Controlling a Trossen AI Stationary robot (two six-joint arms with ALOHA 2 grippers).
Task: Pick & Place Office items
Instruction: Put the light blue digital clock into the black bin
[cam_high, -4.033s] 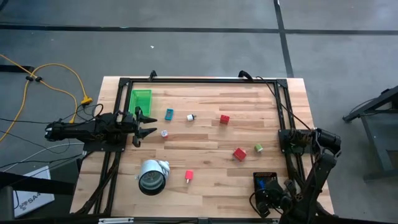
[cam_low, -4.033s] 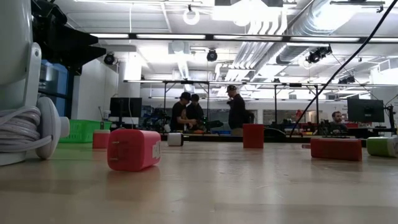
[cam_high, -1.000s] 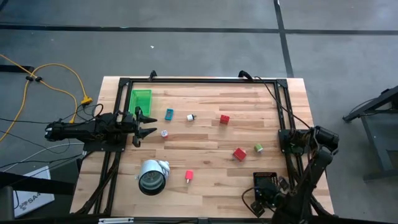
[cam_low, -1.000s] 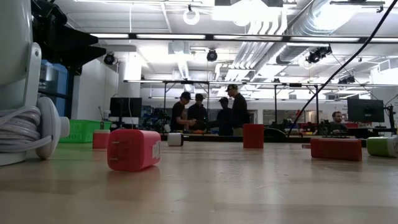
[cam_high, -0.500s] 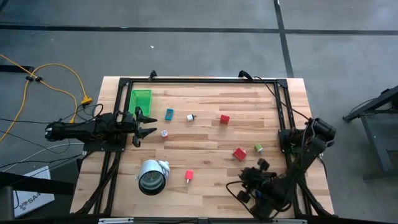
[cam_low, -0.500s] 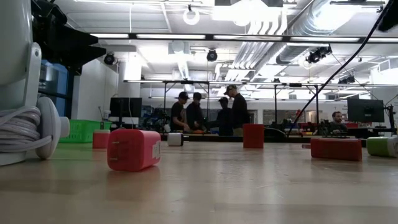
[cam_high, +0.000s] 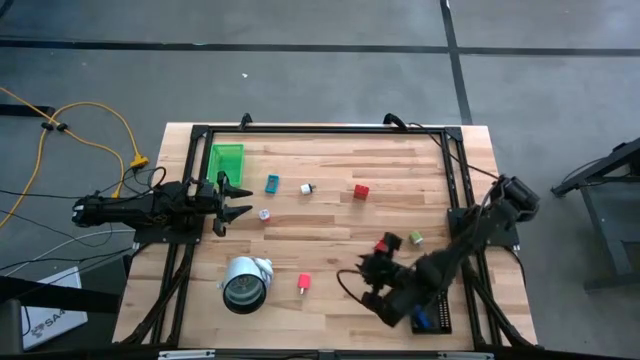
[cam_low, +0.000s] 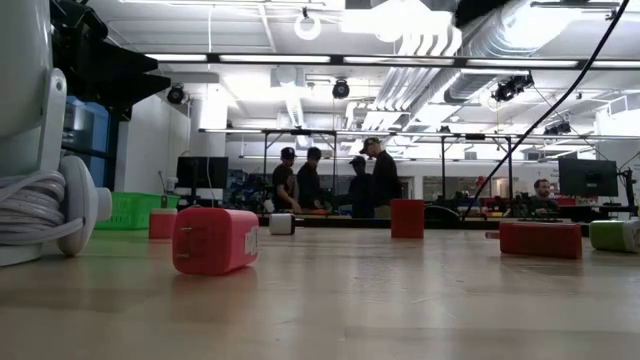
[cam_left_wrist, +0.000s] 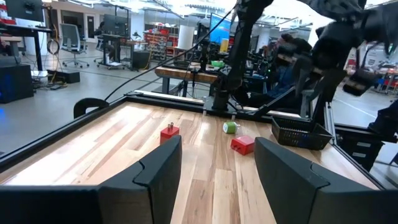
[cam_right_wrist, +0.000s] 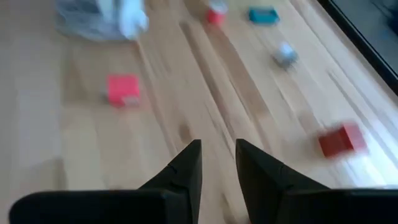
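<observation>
My right gripper (cam_high: 366, 272) (cam_right_wrist: 217, 163) hangs above the table's near middle, tipped down, its fingers a narrow gap apart with nothing between them. A pink-red block (cam_high: 304, 283) (cam_right_wrist: 123, 90) lies to its left. A red block (cam_high: 384, 243) and a green cube (cam_high: 415, 238) lie just beyond it. Farther off lie another red block (cam_high: 361, 191), a white bit (cam_high: 306, 188), a teal bit (cam_high: 272, 183) and a tiny pale bit (cam_high: 264, 213). All rest flat on the wood. My left gripper (cam_high: 243, 199) (cam_left_wrist: 217, 168) waits open at the left edge.
A big white-and-grey device with a wound-up cord lies near the front left. A green tray (cam_high: 226, 160) stands at the far left. A black tray (cam_high: 437, 318) with a blue bit (cam_high: 420, 320) in it stands at the near right, partly under my right arm. A black frame (cam_high: 320, 129) borders the table.
My right gripper has swung from over the black tray toward the table's left and far side, rising and rolling its wrist as it went. The tray and the blue bit in it now show from above. The items on the table have stayed put.
</observation>
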